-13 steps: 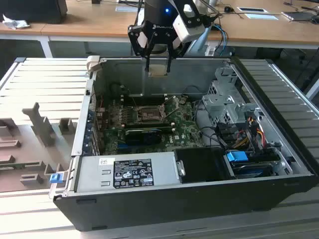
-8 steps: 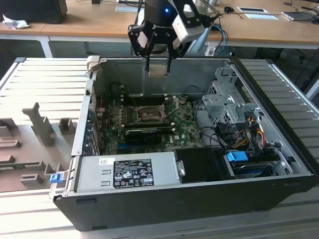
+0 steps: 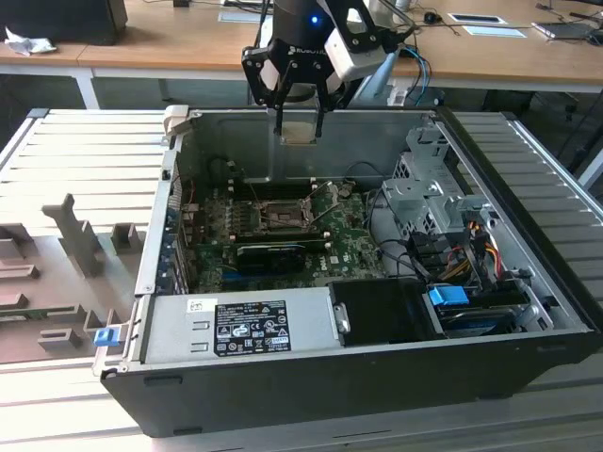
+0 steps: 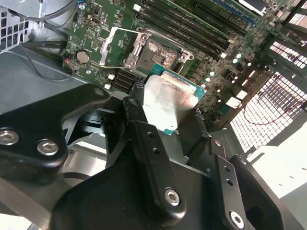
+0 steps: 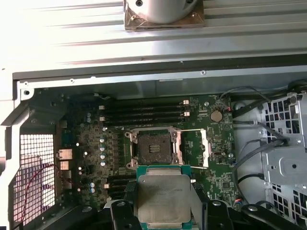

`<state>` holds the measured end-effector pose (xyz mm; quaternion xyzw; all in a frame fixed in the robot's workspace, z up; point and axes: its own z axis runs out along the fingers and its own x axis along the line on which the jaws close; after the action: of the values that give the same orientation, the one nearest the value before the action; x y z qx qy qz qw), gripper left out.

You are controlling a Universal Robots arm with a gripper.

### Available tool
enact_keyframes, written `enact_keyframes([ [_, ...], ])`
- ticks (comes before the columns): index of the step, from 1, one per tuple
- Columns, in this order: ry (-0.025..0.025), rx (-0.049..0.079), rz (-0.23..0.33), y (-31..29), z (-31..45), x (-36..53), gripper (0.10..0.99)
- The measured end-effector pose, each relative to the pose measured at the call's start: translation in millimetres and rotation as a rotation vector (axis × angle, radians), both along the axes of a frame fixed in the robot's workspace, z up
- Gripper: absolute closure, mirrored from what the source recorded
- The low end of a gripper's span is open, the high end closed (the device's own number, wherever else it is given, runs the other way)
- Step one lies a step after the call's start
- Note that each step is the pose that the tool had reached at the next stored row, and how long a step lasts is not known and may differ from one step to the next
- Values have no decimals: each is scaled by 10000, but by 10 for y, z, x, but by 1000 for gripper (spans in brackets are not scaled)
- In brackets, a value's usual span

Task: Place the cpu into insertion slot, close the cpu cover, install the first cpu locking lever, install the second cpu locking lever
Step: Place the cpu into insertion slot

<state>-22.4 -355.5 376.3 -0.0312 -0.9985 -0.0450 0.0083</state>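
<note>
My gripper is shut on the cpu, a flat square chip with a pale metal face. It hangs above the open computer case, near the back wall. In both wrist views the cpu sits clamped between black fingers. Below it on the green board lies the insertion slot, dark, uncovered and with no chip in it. The cpu cover is swung open to one side of the slot. Thin lever rods stand raised beside the slot.
A black card lies across the board just in front of the slot. A power supply fills the case front, and a drive cage with cables stands at the exterior view's right. Long memory connectors run behind the slot.
</note>
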Motion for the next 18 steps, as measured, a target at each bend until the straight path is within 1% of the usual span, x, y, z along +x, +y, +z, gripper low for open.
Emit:
enact_keyframes([
  [9,3,-1,-34,0,-17,0,557],
  [15,3,-2,-514,0,-20,0,557],
  [16,3,-2,-702,0,-22,0,557],
  [18,3,-2,-910,0,-24,0,557],
])
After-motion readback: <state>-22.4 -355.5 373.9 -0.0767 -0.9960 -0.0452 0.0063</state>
